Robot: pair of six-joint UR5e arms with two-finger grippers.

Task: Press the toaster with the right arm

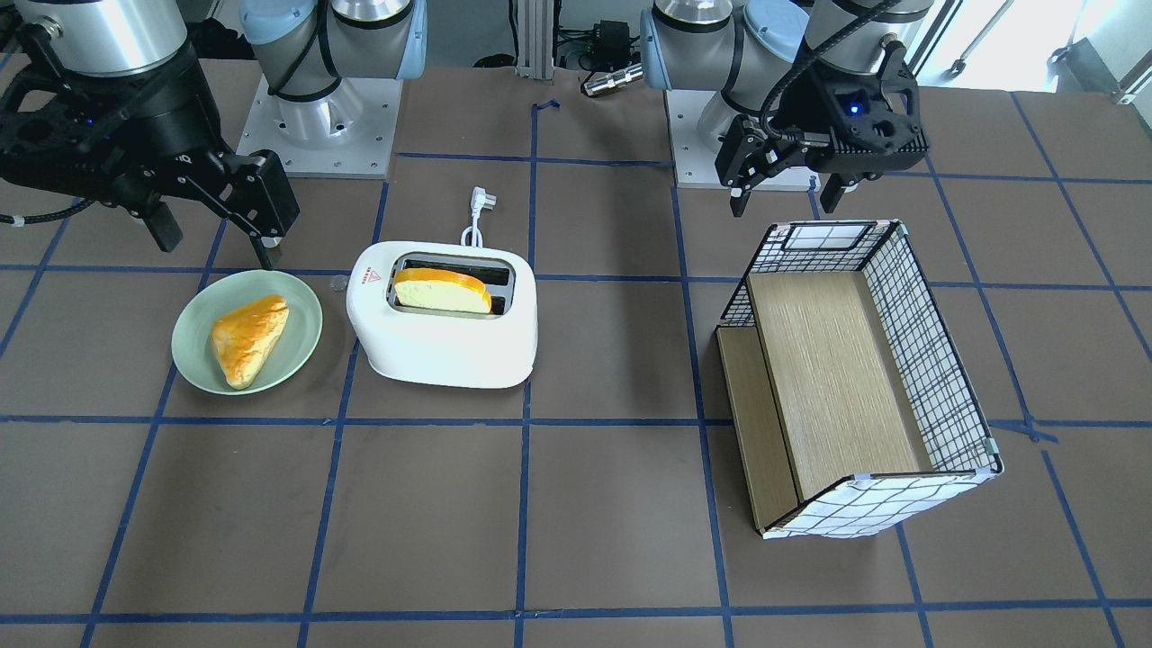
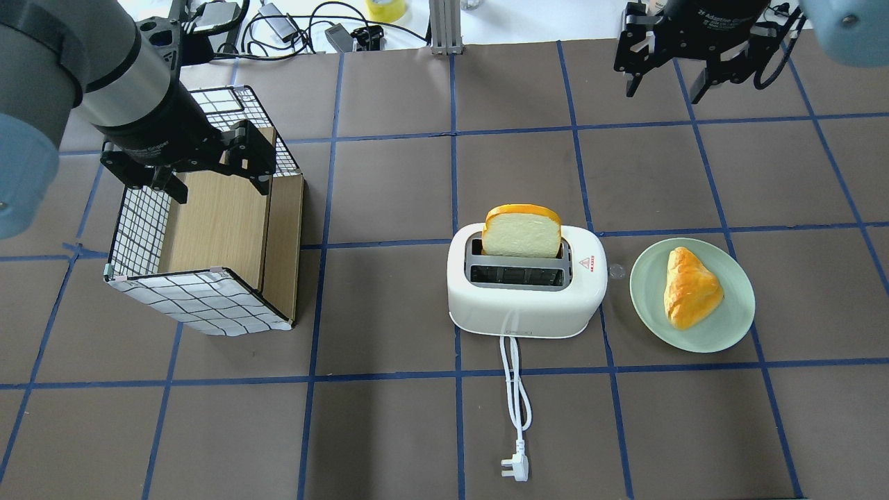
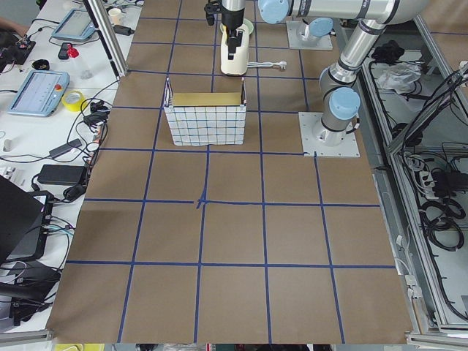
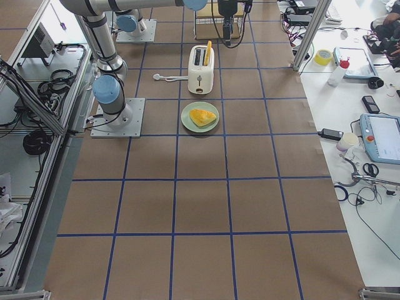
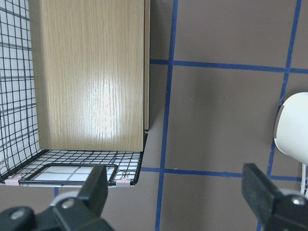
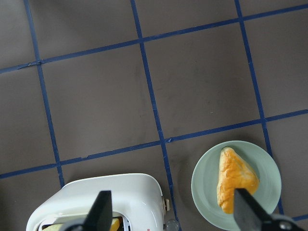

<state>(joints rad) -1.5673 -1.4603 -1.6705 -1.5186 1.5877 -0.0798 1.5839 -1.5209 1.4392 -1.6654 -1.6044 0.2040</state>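
The white two-slot toaster (image 1: 441, 328) stands mid-table with a bread slice (image 1: 443, 290) upright in one slot. It also shows in the overhead view (image 2: 524, 298) and at the bottom of the right wrist view (image 6: 96, 202). A small knob (image 2: 615, 271) sticks out of its end toward the green plate (image 2: 729, 326). My right gripper (image 2: 667, 90) is open and empty. It hangs high, beyond the plate and apart from the toaster, and also shows in the front view (image 1: 218, 247). My left gripper (image 2: 219, 186) is open and empty over the wire box.
The green plate (image 1: 193, 360) holds a golden pastry (image 1: 249, 339) right beside the toaster. A wire-grid box with wooden shelves (image 1: 855, 378) lies on its side under my left gripper. The toaster's white cord and plug (image 2: 515, 417) trail toward the robot.
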